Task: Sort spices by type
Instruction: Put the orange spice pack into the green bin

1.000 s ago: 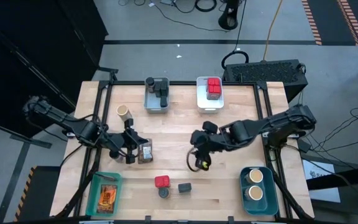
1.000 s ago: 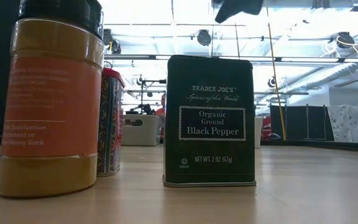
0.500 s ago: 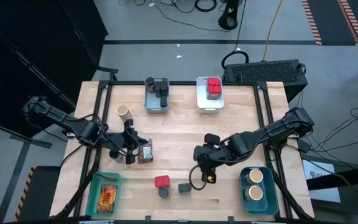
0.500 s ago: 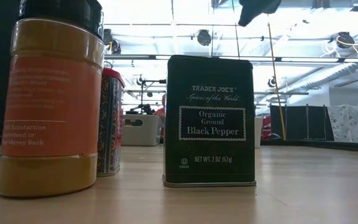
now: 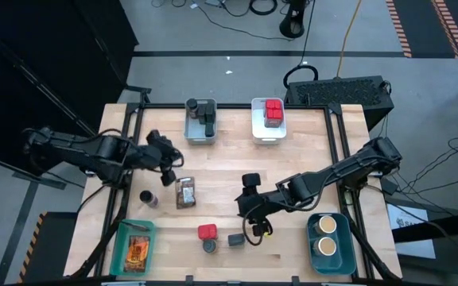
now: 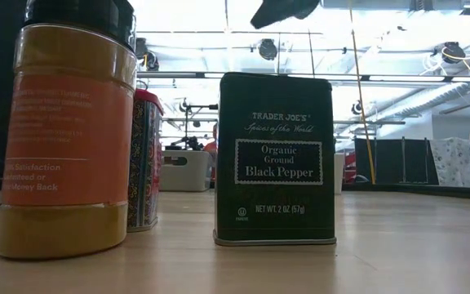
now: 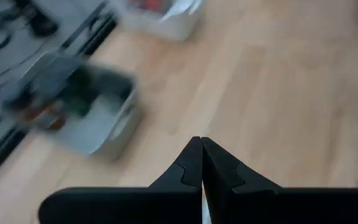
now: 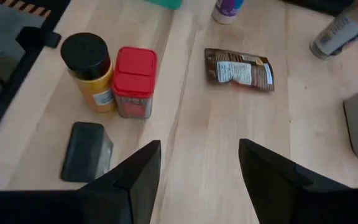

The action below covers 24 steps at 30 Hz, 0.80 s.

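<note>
Since earlier: right hand [image 5: 254, 229] swung nearer the black tin [image 5: 236, 239], fingers spread, empty; left hand [image 5: 168, 159] lifted off toward the grey bin [image 5: 199, 132], clenched on nothing. Tin stood at bench [image 5: 229, 175] front beside red tin [image 5: 207, 232]. Best squared over the tin's narrow sides, clear of red neighbour, before closing.

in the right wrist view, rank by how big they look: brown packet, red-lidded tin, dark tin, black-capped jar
1. Black-capped jar
2. Brown packet and red-lidded tin: alike, no ranking
3. Dark tin, though it sits nearest the camera

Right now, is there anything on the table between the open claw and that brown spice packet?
No. In the right wrist view, only bare wood lies between the right gripper, fingers apart, and the brown packet.
</note>
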Each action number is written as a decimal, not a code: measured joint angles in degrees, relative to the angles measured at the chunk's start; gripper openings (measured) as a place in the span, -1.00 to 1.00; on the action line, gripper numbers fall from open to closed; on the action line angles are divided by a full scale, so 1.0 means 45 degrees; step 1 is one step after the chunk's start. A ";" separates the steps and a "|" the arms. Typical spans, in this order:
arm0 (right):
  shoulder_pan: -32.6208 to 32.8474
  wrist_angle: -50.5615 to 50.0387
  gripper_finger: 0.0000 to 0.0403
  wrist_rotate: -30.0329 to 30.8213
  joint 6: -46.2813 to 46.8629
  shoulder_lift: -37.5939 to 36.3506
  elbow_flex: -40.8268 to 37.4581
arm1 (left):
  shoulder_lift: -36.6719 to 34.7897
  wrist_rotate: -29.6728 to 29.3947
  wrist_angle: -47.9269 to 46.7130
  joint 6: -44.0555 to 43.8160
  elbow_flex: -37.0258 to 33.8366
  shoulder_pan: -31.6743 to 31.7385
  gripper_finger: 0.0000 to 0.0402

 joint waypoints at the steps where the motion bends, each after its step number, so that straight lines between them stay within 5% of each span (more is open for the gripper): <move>1: -0.0105 0.0452 -0.01 -0.0041 -0.0244 -0.0041 -0.0319 | -0.0002 0.0166 -0.0451 -0.0064 0.0053 0.0342 -0.98; 9: -0.1244 0.2917 -0.01 -0.1101 -0.0439 -0.1707 -0.3595 | 0.0000 0.1621 -0.2843 -0.0437 0.0060 0.1959 -0.98; 17: -0.2120 0.3313 -0.01 0.3006 0.0304 -0.4581 -0.5944 | 0.0000 0.1584 -0.3314 -0.0345 0.0059 0.2496 -0.98; 24: -0.2231 0.3189 -0.01 0.3413 0.0561 -0.5450 -0.6392 | 0.0000 0.2111 -0.3097 -0.0662 0.0059 0.2527 -0.98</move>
